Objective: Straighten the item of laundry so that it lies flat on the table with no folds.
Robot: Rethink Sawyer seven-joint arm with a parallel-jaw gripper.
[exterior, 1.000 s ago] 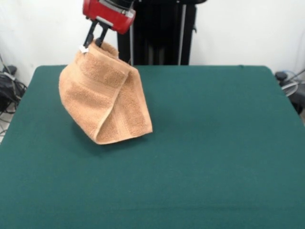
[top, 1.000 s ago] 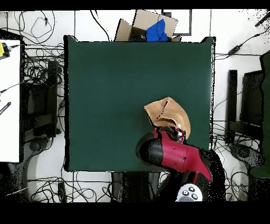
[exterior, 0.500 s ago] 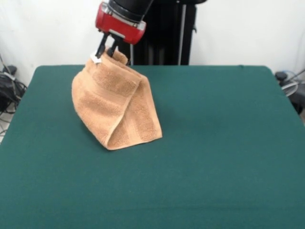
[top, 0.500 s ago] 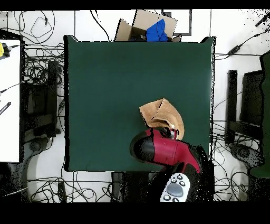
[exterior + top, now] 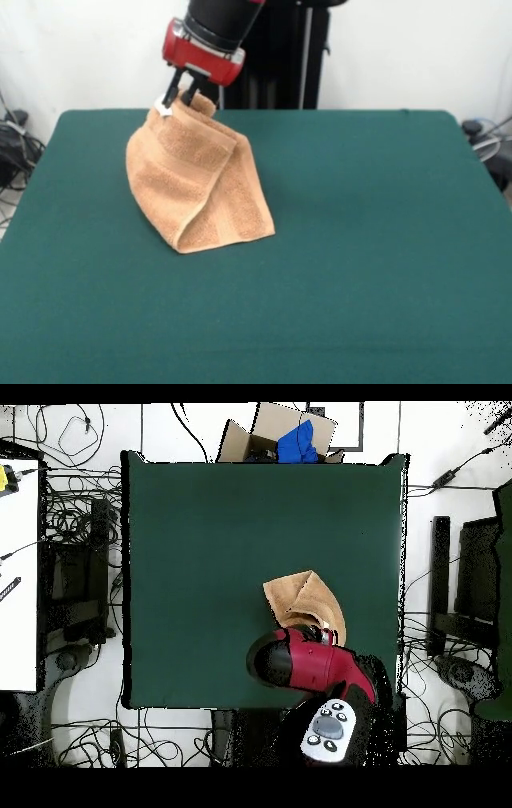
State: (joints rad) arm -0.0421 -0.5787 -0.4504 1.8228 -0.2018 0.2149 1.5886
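Note:
The item of laundry (image 5: 196, 184), a peach-orange terry towel, hangs as a folded cone from one top corner, and its lower edge rests on the table (image 5: 360, 264). My gripper (image 5: 182, 98) is shut on that top corner, beside a small white tag (image 5: 163, 110). From overhead the towel (image 5: 300, 601) shows partly beyond the red arm head (image 5: 305, 666), which hides the gripper; the table (image 5: 200, 564) there is dark green.
A cardboard box with blue cloth (image 5: 285, 436) sits off the table's far edge in the overhead view. Cables and stands (image 5: 75, 574) lie on the floor on both sides. A white desk (image 5: 18, 574) stands at the left edge.
The gripper, holding the towel corner, has moved right and lowered slightly in the front view. The towel slid with it, and more of its lower edge rests on the table.

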